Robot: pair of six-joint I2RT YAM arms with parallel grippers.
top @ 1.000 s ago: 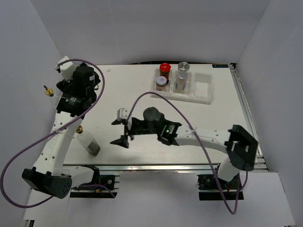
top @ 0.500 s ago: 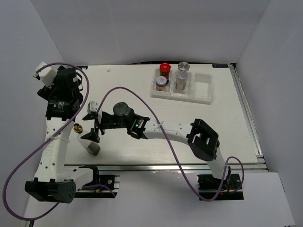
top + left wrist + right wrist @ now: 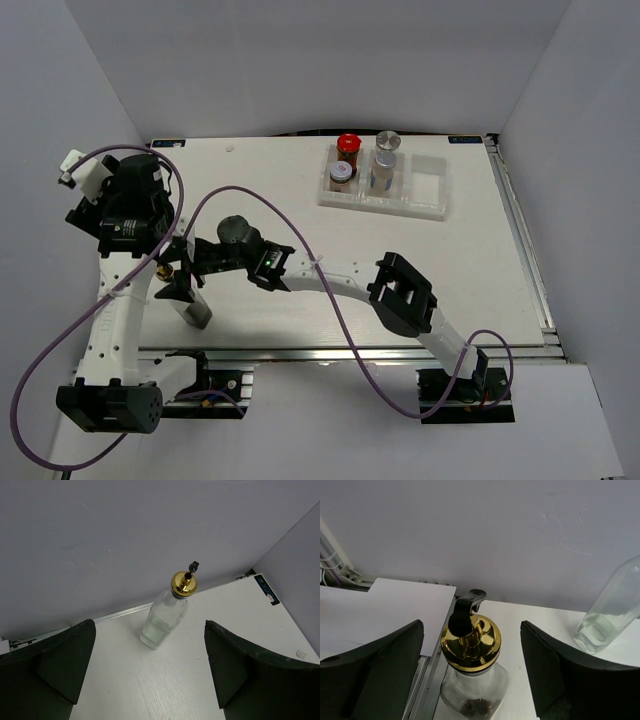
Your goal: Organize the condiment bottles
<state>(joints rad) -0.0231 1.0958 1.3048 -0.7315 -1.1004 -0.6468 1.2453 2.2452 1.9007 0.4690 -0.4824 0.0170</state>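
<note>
A slim clear bottle with a gold cap and dark contents at its bottom (image 3: 470,647) stands near the table's front left edge (image 3: 190,305). My right gripper (image 3: 472,630) is open, one finger on each side of the gold cap and a gap on both sides. In the top view the right gripper (image 3: 180,270) reaches far left. A second clear gold-capped bottle (image 3: 167,612) stands by the left wall, ahead of my open left gripper (image 3: 149,645), which holds nothing. That bottle (image 3: 610,605) also shows in the right wrist view. The red-capped jar (image 3: 348,148), silver-capped bottle (image 3: 386,150) and short pale-lidded jar (image 3: 341,172) sit in the white tray (image 3: 430,190).
The white walls close in on the left, back and right. The left arm's body (image 3: 130,205) stands close beside the right gripper. A purple cable (image 3: 300,215) loops over the table. The metal front rail (image 3: 350,350) runs along the near edge.
The right arm has swung left across the table and brought its jaws around the dark-bottomed bottle's cap, jaws slightly narrower. The left arm has drawn back toward the left wall.
</note>
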